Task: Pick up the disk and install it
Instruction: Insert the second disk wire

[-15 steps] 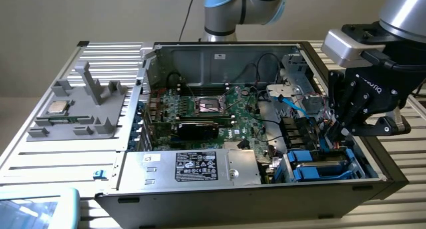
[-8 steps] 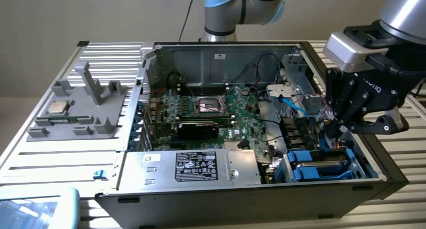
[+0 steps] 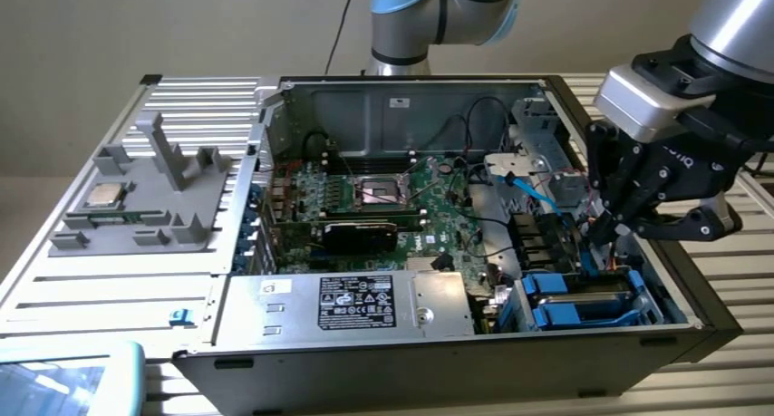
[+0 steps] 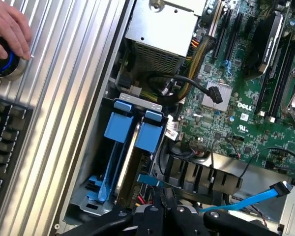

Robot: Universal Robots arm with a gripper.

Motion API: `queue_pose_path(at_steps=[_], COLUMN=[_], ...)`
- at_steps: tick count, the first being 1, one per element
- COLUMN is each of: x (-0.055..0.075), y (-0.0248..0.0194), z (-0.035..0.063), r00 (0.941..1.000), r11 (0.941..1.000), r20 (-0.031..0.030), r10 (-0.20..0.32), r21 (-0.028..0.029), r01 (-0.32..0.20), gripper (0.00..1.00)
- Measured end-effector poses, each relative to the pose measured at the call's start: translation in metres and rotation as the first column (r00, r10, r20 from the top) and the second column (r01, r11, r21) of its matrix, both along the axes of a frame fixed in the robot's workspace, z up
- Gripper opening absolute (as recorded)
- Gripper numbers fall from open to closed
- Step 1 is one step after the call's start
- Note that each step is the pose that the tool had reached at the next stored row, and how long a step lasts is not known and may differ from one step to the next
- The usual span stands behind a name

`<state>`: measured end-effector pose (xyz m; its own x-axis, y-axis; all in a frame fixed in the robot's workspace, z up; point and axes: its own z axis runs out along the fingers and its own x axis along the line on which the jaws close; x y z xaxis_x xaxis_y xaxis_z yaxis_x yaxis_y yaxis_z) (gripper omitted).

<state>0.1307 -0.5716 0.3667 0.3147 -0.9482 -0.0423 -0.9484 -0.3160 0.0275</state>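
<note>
The disk [image 3: 589, 298] rests in the drive bay at the near corner of the open computer case [image 3: 362, 90], on the exterior view's right. Its silver edge [image 4: 129, 152] runs between two blue plastic frame pieces [image 4: 119, 129]. My gripper [image 3: 614, 233] hangs just above and behind that bay, over the fan housing, fingers pointing down. In the wrist view my gripper [image 4: 162, 209] is shut, its dark tips meeting beside a short blue strip [image 4: 148, 180] at the bay's end. I cannot tell whether the tips touch that strip.
A blue flat cable [image 4: 250, 199] runs close to my fingers. The power supply [image 3: 351, 303], motherboard [image 3: 387, 194] and loose black cables crowd the case. A grey fixture with a CPU chip [image 3: 103, 197] lies outside. A hand [image 4: 7, 29] rests on a round knob beside a keyboard [image 4: 5, 137].
</note>
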Motion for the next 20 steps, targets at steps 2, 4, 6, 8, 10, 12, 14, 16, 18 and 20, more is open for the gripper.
queue_pose_path(at_steps=[2, 4, 6, 8, 10, 12, 14, 16, 18, 20], x=[-0.0001, -0.0001, -0.0001, -0.0001, -0.0001, 0.0000, -0.0001, 0.0000, -0.0001, 0.0000], y=[-0.0001, -0.0001, -0.0001, -0.0001, -0.0001, -0.0001, -0.0001, -0.0001, -0.0001, -0.0001], z=[-0.0001, -0.0001, 0.0000, -0.0001, 0.0000, 0.0000, 0.0000, 0.0000, 0.0000, 0.0000], r00=[0.9993, 0.9974, 0.9939, 0.9891, 0.9830, 0.9754, 0.9668, 0.9565, 0.9453, 0.9329], r11=[0.9994, 0.9974, 0.9941, 0.9894, 0.9836, 0.9762, 0.9678, 0.9578, 0.9468, 0.9347], r20=[0.0050, 0.0119, 0.0197, 0.0268, 0.0337, 0.0402, 0.0458, 0.0509, 0.0552, 0.0587], r10=[0.036, 0.072, 0.109, 0.145, 0.180, 0.217, 0.252, 0.287, 0.322, 0.355], r21=[0.0006, 0.0006, -0.0002, -0.0008, -0.0017, -0.0029, -0.0042, -0.0054, -0.0067, -0.0079], r01=[-0.036, -0.072, -0.109, -0.145, -0.180, -0.217, -0.252, -0.287, -0.322, -0.355], gripper=[0.11, 0.11, 0.11, 0.11, 0.11, 0.11, 0.11, 0.11, 0.11, 0.11])
